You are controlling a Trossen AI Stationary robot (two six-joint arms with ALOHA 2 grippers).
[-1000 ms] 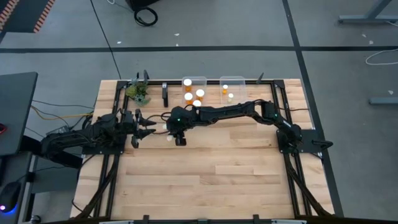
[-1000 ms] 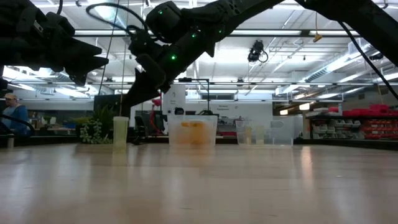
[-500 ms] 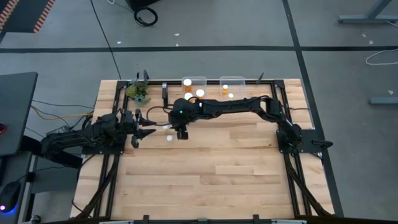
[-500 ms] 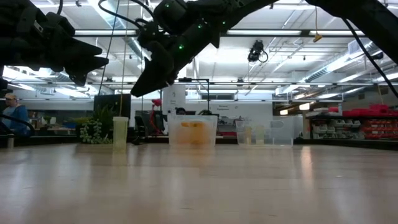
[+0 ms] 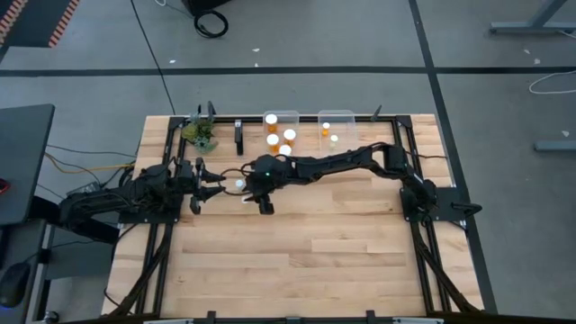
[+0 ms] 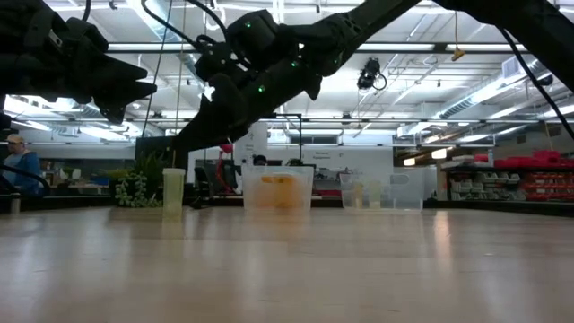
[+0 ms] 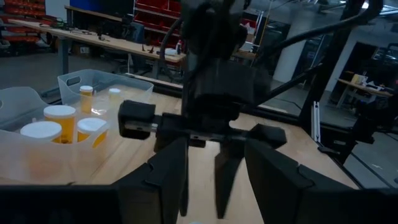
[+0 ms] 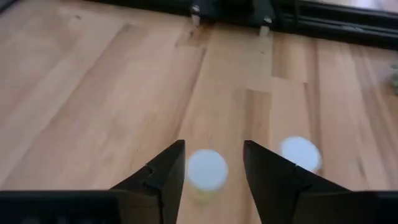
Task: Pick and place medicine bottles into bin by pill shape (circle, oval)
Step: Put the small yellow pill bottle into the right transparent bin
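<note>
Two loose medicine bottles stand upright on the table, showing as white caps in the right wrist view. One cap (image 8: 207, 169) lies below and between the fingers of my right gripper (image 8: 214, 171); the other (image 8: 300, 154) stands just beside it, outside one finger. From above, one of them (image 5: 238, 184) shows left of my right gripper (image 5: 252, 194). My right gripper is open and slants down toward the table's left, touching nothing I can see. My left gripper (image 7: 217, 186) waits open at the table's left, pointing level at the right one.
Two clear bins stand at the far edge: the left one (image 5: 281, 119) holds four bottles, the right one (image 5: 335, 117) two small ones. A small plant (image 5: 200, 133) sits at the far left. Bare wood stretches toward the near edge.
My right gripper rose and drew toward the far edge, then sank back down toward the two loose bottles, tipping less steeply downward. The bottles have stayed where they were.
</note>
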